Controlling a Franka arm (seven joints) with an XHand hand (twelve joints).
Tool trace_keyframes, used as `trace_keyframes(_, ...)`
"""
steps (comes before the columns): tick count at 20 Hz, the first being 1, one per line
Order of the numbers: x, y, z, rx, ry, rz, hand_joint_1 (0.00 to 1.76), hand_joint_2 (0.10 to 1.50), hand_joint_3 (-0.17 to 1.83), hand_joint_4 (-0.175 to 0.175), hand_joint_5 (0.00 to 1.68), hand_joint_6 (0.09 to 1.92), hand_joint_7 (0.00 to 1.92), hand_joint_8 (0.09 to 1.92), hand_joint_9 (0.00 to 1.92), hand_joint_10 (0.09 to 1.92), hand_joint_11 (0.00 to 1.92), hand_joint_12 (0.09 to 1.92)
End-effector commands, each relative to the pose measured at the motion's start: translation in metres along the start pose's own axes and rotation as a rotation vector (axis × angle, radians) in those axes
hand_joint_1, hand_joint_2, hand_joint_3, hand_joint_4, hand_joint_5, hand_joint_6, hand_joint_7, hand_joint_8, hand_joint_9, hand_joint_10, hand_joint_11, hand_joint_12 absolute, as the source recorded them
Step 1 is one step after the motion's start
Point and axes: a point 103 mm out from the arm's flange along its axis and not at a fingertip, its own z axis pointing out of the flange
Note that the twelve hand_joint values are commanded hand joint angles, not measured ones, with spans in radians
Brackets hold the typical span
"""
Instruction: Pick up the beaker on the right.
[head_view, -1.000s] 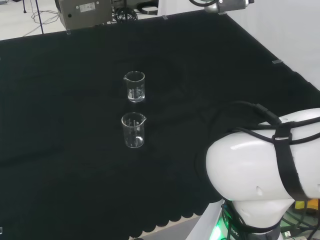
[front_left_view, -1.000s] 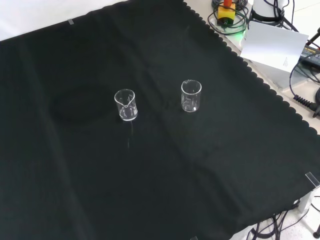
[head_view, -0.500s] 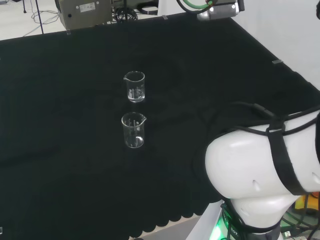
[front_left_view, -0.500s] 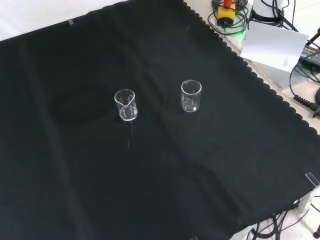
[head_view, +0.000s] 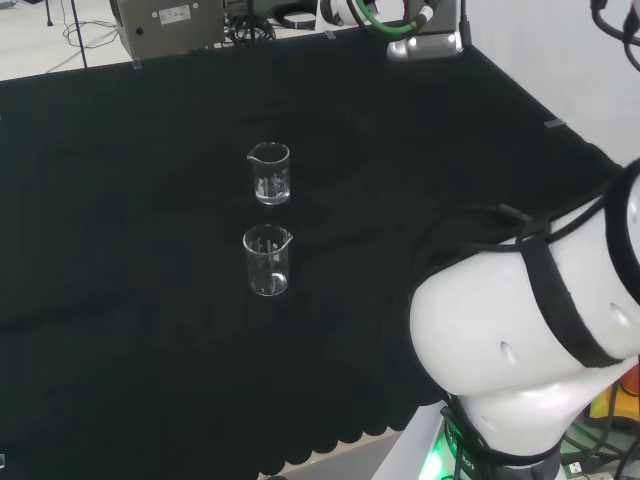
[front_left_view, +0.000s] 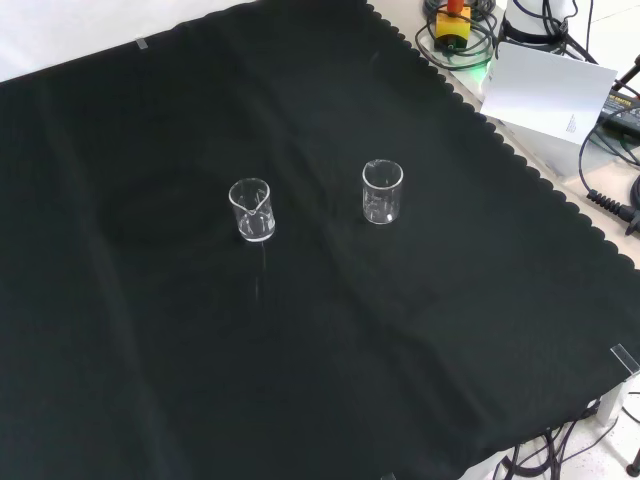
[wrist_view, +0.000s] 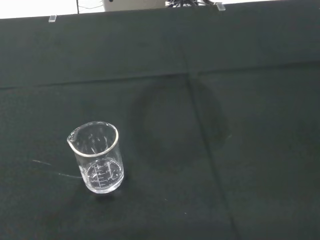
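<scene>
You are at the approach: two beakers stand untouched, so reach the front view's right beaker (front_left_view: 382, 192); finger state can't be told.

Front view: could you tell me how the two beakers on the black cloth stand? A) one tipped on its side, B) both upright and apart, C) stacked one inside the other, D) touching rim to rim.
B: the left beaker and the right beaker each stand upright on the black cloth, with bare cloth between them.
</scene>
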Motion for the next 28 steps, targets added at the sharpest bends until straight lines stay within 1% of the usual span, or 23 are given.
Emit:
trace_keyframes(1,-0.017,0.069,0.054,0.019,0.106,-0.055,0.49,1.18,-0.07,-0.044,0.46,0.09,0.26,0.63,0.38,0.69,0.02,1.42)
trace_keyframes(3,-0.016,0.085,0.069,0.040,0.139,-0.074,0.60,1.13,-0.14,-0.043,0.47,0.09,0.26,0.65,0.41,0.67,0.04,1.42)
trace_keyframes(6,-0.011,0.106,0.091,0.070,0.180,-0.102,0.68,1.09,-0.17,-0.040,0.47,0.09,0.26,0.66,0.42,0.67,0.05,1.42)
trace_keyframes(10,-0.003,0.130,0.124,0.110,0.233,-0.133,0.72,1.04,-0.17,-0.037,0.46,0.09,0.25,0.65,0.43,0.67,0.09,1.42)
trace_keyframes(13,0.002,0.147,0.149,0.140,0.284,-0.156,0.73,1.01,-0.17,-0.035,0.45,0.09,0.25,0.65,0.43,0.67,0.10,1.42)
trace_keyframes(15,0.007,0.156,0.162,0.149,0.310,-0.181,0.74,1.00,-0.17,-0.033,0.44,0.09,0.24,0.65,0.44,0.67,0.11,1.42)
trace_keyframes(20,0.019,0.171,0.187,0.166,0.350,-0.237,0.75,0.97,-0.17,-0.030,0.42,0.09,0.22,0.65,0.41,0.66,0.11,1.41)
trace_keyframes(28,0.027,0.179,0.220,0.189,0.398,-0.279,0.75,0.94,-0.17,-0.024,0.40,0.09,0.20,0.64,0.38,0.65,0.07,1.41)
